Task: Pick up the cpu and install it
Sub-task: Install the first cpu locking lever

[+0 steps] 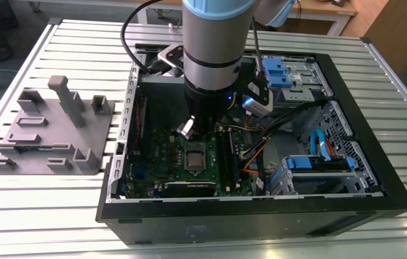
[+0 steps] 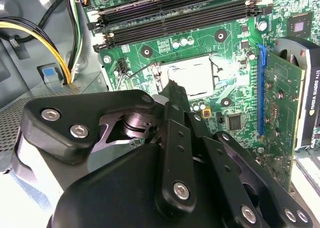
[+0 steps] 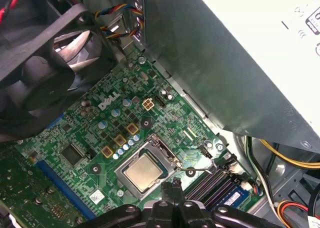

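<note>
The cpu (image 3: pixel 142 171) is a small silvery square lying flat in the socket frame (image 3: pixel 163 147) on the green motherboard (image 3: pixel 107 123). It also shows as a bright square (image 2: pixel 196 76) in the second wrist view and as a small grey square (image 1: pixel 193 157) in the exterior view. My gripper (image 3: pixel 171 186) hangs just above the board beside the socket, apart from the cpu. Its black fingers (image 2: pixel 172 95) meet at the tip with nothing between them. In the exterior view the gripper (image 1: pixel 201 134) reaches down inside the open computer case (image 1: pixel 117 162).
A grey plastic fixture (image 1: pixel 45 135) stands on the slatted table (image 1: pixel 23 216) at the exterior view's left. Inside the case are memory slots (image 2: pixel 180 13), a graphics card (image 2: pixel 282 108), a black fan (image 3: pixel 45 63), bundled cables (image 2: pixel 55 43) and blue drive brackets (image 1: pixel 318 162).
</note>
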Controlling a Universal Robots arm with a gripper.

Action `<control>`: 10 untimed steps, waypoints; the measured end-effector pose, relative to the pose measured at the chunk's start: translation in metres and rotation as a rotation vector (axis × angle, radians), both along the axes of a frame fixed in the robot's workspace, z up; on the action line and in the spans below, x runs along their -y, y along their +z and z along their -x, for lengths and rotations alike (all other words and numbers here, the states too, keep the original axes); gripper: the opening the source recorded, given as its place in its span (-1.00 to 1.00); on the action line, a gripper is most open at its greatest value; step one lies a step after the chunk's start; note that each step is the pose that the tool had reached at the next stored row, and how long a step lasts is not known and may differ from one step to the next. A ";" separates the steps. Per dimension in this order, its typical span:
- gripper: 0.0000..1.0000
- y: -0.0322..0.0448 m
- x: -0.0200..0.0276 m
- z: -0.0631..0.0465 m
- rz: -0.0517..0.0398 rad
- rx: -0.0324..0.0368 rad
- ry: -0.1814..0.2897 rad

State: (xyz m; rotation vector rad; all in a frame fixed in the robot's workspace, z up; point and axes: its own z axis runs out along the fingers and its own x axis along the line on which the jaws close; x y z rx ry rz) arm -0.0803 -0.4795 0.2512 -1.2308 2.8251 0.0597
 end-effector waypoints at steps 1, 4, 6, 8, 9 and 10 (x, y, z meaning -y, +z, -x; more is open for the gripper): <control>-0.79 0.0000 0.0000 0.001 0.0000 0.0000 0.000; -0.79 0.0000 -0.0005 0.001 -0.0001 0.0000 0.000; -0.79 -0.0001 -0.0014 0.001 0.0000 0.0000 0.000; -0.79 -0.0001 -0.0028 0.001 0.0000 0.0000 0.000; -0.79 -0.0001 -0.0032 0.001 0.0000 0.0000 0.000; -0.79 -0.0001 -0.0035 0.001 0.0000 0.0000 0.000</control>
